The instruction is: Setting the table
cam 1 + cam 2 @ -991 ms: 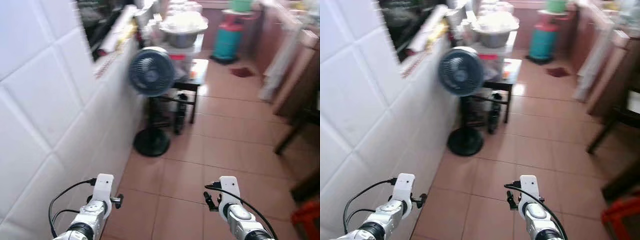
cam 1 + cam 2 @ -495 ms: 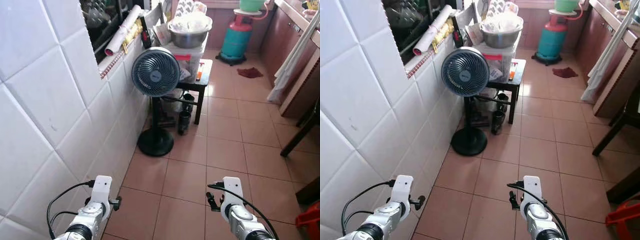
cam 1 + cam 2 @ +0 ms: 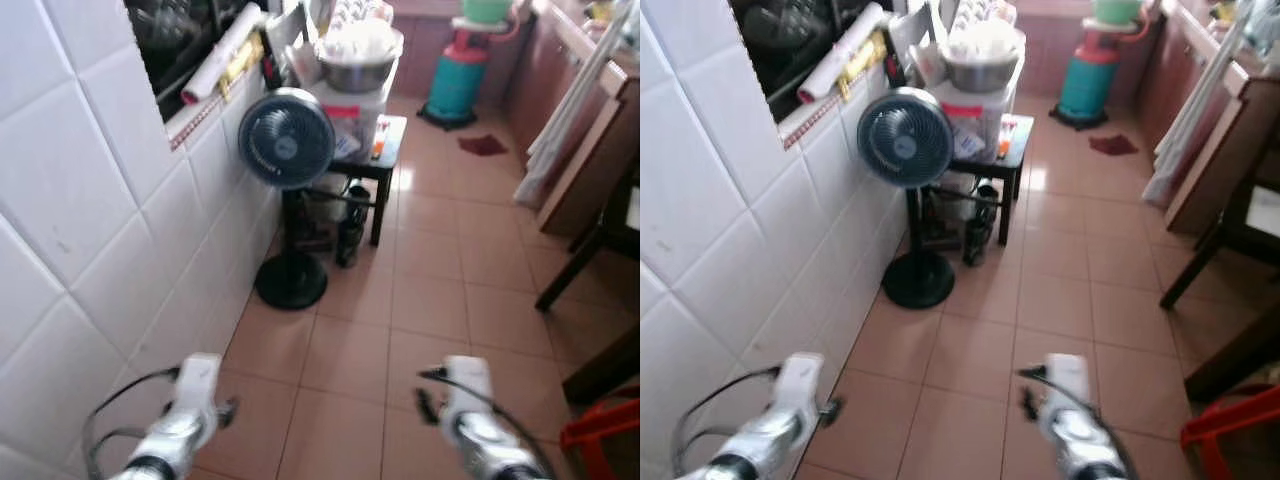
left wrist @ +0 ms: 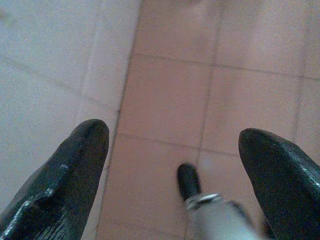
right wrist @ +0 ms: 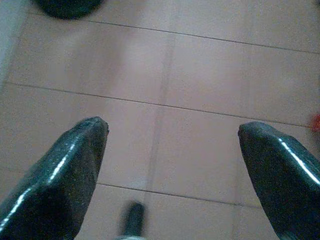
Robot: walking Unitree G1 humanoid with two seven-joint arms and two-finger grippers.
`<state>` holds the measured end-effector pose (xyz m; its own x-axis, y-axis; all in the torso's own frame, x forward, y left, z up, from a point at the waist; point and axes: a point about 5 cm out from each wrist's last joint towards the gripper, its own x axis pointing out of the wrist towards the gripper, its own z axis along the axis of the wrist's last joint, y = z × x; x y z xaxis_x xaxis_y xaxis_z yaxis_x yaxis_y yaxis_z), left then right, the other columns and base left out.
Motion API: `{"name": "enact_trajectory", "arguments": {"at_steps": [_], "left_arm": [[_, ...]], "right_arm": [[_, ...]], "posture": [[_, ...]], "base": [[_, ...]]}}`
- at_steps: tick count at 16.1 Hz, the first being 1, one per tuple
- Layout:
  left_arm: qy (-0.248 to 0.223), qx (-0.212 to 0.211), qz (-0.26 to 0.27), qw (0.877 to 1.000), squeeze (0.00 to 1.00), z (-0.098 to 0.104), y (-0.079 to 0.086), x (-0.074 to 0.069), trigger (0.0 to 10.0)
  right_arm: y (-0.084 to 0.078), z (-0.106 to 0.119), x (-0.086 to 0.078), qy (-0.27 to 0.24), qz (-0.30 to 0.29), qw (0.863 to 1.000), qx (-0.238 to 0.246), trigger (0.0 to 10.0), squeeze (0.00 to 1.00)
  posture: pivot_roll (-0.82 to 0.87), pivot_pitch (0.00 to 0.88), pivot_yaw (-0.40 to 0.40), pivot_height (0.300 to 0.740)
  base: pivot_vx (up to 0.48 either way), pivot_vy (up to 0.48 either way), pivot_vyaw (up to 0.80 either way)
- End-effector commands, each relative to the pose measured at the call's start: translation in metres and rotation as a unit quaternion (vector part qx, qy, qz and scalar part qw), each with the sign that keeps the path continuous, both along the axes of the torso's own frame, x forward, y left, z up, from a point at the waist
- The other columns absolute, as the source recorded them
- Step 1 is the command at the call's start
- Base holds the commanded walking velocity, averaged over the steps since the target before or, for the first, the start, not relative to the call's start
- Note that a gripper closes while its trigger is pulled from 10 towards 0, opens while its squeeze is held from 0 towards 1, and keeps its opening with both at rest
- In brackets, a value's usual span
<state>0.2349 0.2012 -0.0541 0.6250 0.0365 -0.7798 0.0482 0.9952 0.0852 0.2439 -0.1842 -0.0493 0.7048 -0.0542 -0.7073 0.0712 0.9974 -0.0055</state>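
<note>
Head views, slightly blurred: a narrow tiled passage seen from above. The left gripper point(image 4: 170, 165) and right gripper point(image 5: 172, 165) are carried low and forward over the terracotta floor point(image 3: 440, 300), each with its two black fingers spread wide and nothing between them, as both wrist views show. The white tiled wall point(image 3: 90, 230) runs close along the robot's left side. Ahead stands a pedestal fan point(image 3: 285, 145) just beside that wall; behind it a small dark side table point(image 3: 385, 150) carries a storage box topped by a metal bowl point(image 3: 355, 65). A teal gas cylinder point(image 3: 455, 80) stands at the far end. At the right edge, dark table legs point(image 3: 575, 265) and a red stool point(image 3: 600, 440) mark where a dining surface probably lies, though its top is out of frame.

No tableware to be laid can be identified with confidence; the bowl on the side table is the only candidate. It lies ahead and slightly right, well apart from both grippers, the right arm being marginally nearer. The step in hand is judged to be walking, not grasping.
</note>
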Motion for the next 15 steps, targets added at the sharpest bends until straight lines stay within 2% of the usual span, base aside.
{"name": "enact_trajectory", "arguments": {"at_steps": [1, 5, 8, 10, 13, 14, 15], "left_arm": [[-0.002, -0.005, -0.006, 1.0, 0.0, 0.0, -0.005, 0.002, 10.0], [-0.001, -0.002, 0.0, 1.0, 0.0, -0.001, -0.004, 0.0, 10.0], [-0.006, -0.004, 0.001, 1.0, 0.0, 0.001, -0.003, 0.001, 10.0], [-0.007, -0.005, 0.002, 1.0, 0.0, 0.001, -0.003, 0.002, 10.0], [-0.076, -0.011, 0.003, 0.997, 0.0, 0.026, -0.004, 0.035, 10.0], [-0.099, -0.025, 0.005, 0.995, 0.0, 0.036, -0.007, 0.047, 10.0], [-0.105, -0.027, 0.0, 0.994, 0.0, 0.039, -0.009, 0.051, 10.0]], "right_arm": [[-0.007, 0.0, -0.002, 0.004, -0.007, 1.0, -0.004, 10.0, 0.0], [-0.007, 0.0, -0.002, -0.002, -0.013, 1.0, 0.004, 10.0, 0.0], [-0.004, 0.008, 0.009, -0.025, 0.008, 1.0, -0.002, 10.0, 0.0], [-0.004, 0.009, 0.01, -0.027, 0.009, 1.0, -0.002, 10.0, 0.0], [0.007, 0.028, 0.035, -0.077, 0.01, 0.997, 0.013, 10.0, 0.0], [0.008, 0.035, 0.043, -0.098, 0.001, 0.995, 0.018, 10.0, 0.0], [0.008, 0.039, 0.046, -0.106, -0.002, 0.994, 0.02, 10.0, 0.0]], "posture": [[0.07, 0.0, 0.014, 0.74], [0.08, 0.0, 0.013, 0.74], [0.08, 0.0, 0.015, 0.74], [0.08, 0.0, 0.015, 0.74], [0.09, 0.0, 0.017, 0.74], [0.09, 0.0, 0.019, 0.74], [0.1, 0.0, 0.021, 0.74]], "base": [[0.0, 0.0, 0.0], [0.0, 0.0, 0.0], [0.0, 0.0, 0.0], [0.0, 0.0, 0.0], [0.0, 0.0, 0.0], [0.0, 0.0, 0.0], [0.0, 0.0, 0.0]]}}
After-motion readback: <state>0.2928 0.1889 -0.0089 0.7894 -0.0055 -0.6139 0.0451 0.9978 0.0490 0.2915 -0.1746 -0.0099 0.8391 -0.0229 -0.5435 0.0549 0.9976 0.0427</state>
